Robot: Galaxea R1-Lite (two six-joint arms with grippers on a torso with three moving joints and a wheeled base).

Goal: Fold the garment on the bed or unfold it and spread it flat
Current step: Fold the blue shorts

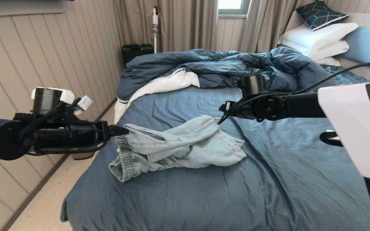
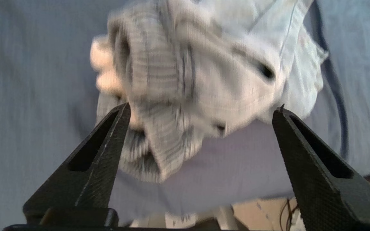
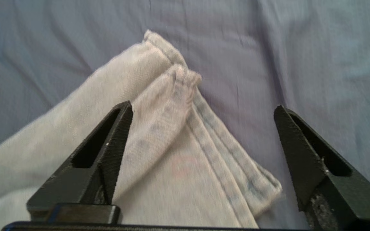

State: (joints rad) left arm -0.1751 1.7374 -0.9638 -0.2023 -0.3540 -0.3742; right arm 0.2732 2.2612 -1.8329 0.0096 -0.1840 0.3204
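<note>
Pale blue washed-denim shorts (image 1: 178, 146) with a gathered elastic waistband lay crumpled in a heap on the slate-blue sheet of the large bed (image 1: 268, 179), toward the robot's left side of the mattress. How the legs were folded under each other was hard to make out, and the left wrist view was smeared, so the waistband end only showed as a blurry ribbed lump.

Left pincer (image 1: 120, 130) hung right at the waistband end of the shorts, tip against or just beside the fabric in the head view; couldn't tell if it was actually touching. From its own wrist camera the two black fingers (image 2: 108, 144) were spread wide with nothing clamped between them. Right pincer (image 1: 221, 119) hovered over the opposite end, above a hemmed leg corner, fingers (image 3: 111, 141) also spread wide and holding nothing. Its tips were visible beyond the wrist in the head view.

Further back, a rumpled dark blue duvet with white lining (image 1: 217, 67) was bunched across the bed. White pillows (image 1: 320, 40) were stacked at the headboard end with a dark patterned cushion (image 1: 320, 14) on top. The light blue padded headboard (image 1: 369, 45) was cut off at the frame's edge.
</note>
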